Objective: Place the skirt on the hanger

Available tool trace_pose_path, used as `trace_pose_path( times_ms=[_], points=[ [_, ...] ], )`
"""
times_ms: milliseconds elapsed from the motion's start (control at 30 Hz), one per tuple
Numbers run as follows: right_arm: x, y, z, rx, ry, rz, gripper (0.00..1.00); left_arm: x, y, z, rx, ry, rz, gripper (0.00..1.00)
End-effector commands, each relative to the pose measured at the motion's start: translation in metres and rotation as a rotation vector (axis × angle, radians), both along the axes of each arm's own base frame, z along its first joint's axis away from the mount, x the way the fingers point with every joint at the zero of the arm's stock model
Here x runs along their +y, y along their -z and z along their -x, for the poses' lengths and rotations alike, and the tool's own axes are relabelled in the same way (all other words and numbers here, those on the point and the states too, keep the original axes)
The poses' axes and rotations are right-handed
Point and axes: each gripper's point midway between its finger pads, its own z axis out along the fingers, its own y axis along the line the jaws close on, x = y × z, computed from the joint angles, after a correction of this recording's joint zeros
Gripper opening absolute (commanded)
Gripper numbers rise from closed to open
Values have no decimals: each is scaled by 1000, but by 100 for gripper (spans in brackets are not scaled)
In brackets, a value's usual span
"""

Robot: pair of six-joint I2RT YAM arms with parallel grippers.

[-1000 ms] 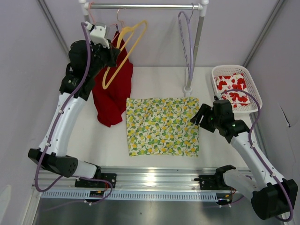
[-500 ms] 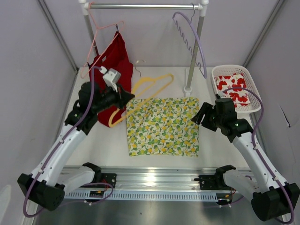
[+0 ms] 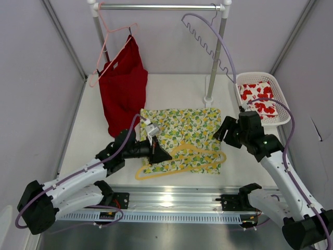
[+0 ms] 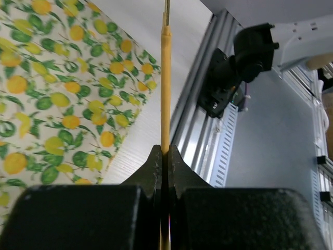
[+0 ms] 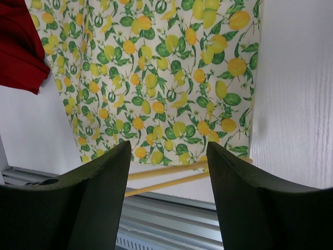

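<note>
Three hangers are on my screens, with one skirt, one red garment and one basket. Farthest left, the thin pink hanger point(image 3: 112, 41) carries the red garment point(image 3: 125, 99) from the rail point(image 3: 161, 7). Nearer me, the left gripper point(image 3: 158, 153) has its fingers pressed together on the yellow hanger point(image 3: 177, 170). In the left wrist view the yellow rod point(image 4: 165, 88) runs straight out from between the fingertips point(image 4: 156, 161), over the skirt's near edge. From above, the hanger stretches rightward across the near half of the skirt point(image 3: 182, 127); I cannot tell whether it rests on the cloth or hangs just above it. The skirt lies flat on the table point(image 3: 93, 135), between my two arms. The right gripper point(image 3: 223, 130) sits at the skirt's right edge with its fingers spread wide. Through its camera the lemon print point(image 5: 156, 78) fills the gap between them, and two yellow hanger bars point(image 5: 166, 185) cross below the hem. The lavender hanger point(image 3: 208, 41) dangles from the rail's right end. Farthest right, the basket point(image 3: 255, 74) holds one white cloth with red flowers point(image 3: 257, 99).
</note>
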Motion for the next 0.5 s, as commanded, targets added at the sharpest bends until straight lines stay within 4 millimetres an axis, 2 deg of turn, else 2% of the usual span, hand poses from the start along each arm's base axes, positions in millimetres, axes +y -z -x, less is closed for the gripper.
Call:
trace_pose_path(
  times_ms=[0, 67, 100, 133, 200, 233, 267, 300, 367, 467],
  points=[
    [0, -8, 6, -18, 9, 33, 65, -13, -19, 14, -43, 66, 127, 0],
    [-1, -2, 11, -9, 45, 39, 65, -13, -4, 18, -18, 66, 123, 0],
    [3, 8, 17, 6, 32, 50, 64, -14, -1, 19, -12, 72, 125, 0],
    [2, 12, 19, 7, 46, 56, 64, -14, 9, 25, 16, 87, 118, 0],
    [5, 21, 25, 24, 61, 45, 63, -19, 14, 25, 12, 84, 135, 0],
    [2, 33, 29, 51, 70, 61, 63, -20, 17, 27, 29, 88, 142, 0],
    [2, 39, 31, 67, 70, 62, 62, -19, 34, 30, 63, 88, 123, 0],
    [3, 43, 34, 81, 77, 54, 61, -20, 31, 28, 47, 87, 147, 0],
    [1, 56, 40, 106, 82, 63, 61, -19, 44, 28, 67, 74, 131, 0],
    [1, 65, 47, 123, 89, 65, 59, -23, 49, 27, 76, 82, 136, 0]
  ],
)
